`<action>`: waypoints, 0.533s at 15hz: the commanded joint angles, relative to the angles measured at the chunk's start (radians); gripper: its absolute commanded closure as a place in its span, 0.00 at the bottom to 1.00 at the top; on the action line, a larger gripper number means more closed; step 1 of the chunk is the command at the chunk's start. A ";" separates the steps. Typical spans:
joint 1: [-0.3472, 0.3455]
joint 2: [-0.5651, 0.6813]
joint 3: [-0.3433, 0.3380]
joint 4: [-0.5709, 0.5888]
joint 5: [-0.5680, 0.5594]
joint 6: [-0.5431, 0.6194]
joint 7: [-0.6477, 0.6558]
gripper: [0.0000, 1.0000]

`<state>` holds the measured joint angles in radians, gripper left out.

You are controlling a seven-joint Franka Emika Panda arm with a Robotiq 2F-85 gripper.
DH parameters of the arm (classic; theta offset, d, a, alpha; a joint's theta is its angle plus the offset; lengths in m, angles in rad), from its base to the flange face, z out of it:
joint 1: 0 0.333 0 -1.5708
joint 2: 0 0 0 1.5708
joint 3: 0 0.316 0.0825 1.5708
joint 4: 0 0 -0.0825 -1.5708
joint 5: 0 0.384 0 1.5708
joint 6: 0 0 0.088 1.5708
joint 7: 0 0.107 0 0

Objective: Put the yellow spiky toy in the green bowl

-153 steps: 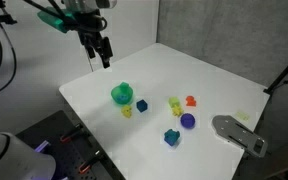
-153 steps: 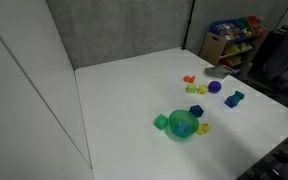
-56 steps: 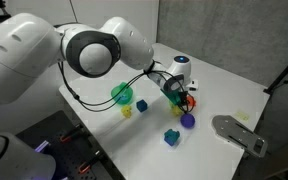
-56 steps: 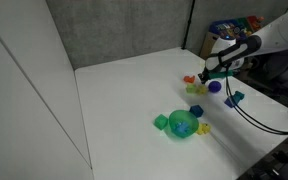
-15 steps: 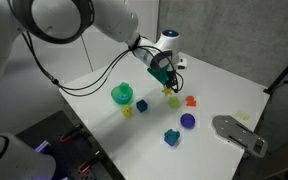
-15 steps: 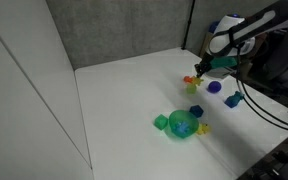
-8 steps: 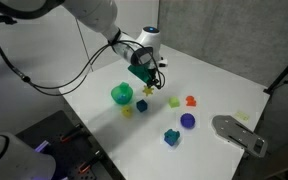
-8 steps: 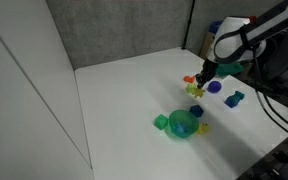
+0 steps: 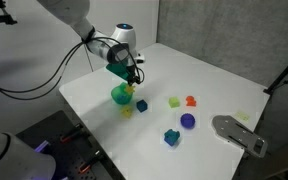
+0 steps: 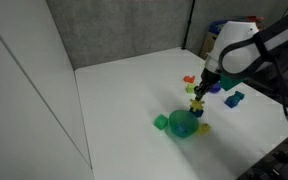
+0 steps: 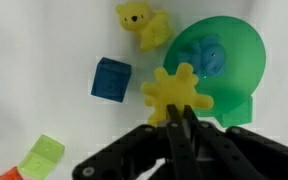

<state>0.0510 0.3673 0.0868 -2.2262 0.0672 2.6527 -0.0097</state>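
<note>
In an exterior view the gripper (image 9: 130,82) hangs just above the green bowl (image 9: 120,96) near the table's (image 9: 214,70) edge. A blue cube (image 9: 141,104) sits just beside the bowl, and the jaws hold the yellow spiky toy.

In an exterior view from another angle, a green cube (image 10: 161,122) shows just beside the bowl.

The wrist view shows the grasp. The jaws are pinched nearly closed on the yellow spiky toy (image 11: 176,92), held over the bowl's rim, and a small blue piece (image 11: 209,58) lies inside the bowl.

One each: green bowl (image 9: 119,96), yellow spiky toy (image 11: 174,93), purple ball (image 9: 187,121), orange piece (image 9: 191,101), yellow figure (image 11: 144,25), yellow-green block (image 9: 174,102), green cube (image 10: 161,122); two blue blocks (image 9: 141,105) (image 9: 171,137).
</note>
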 commanded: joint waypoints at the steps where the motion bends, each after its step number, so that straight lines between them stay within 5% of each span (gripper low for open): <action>1: 0.018 -0.066 0.008 -0.075 -0.010 0.018 -0.006 0.65; 8: -0.012 -0.113 0.009 -0.067 0.027 -0.019 -0.035 0.11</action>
<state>0.0692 0.3042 0.0923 -2.2814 0.0676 2.6572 -0.0098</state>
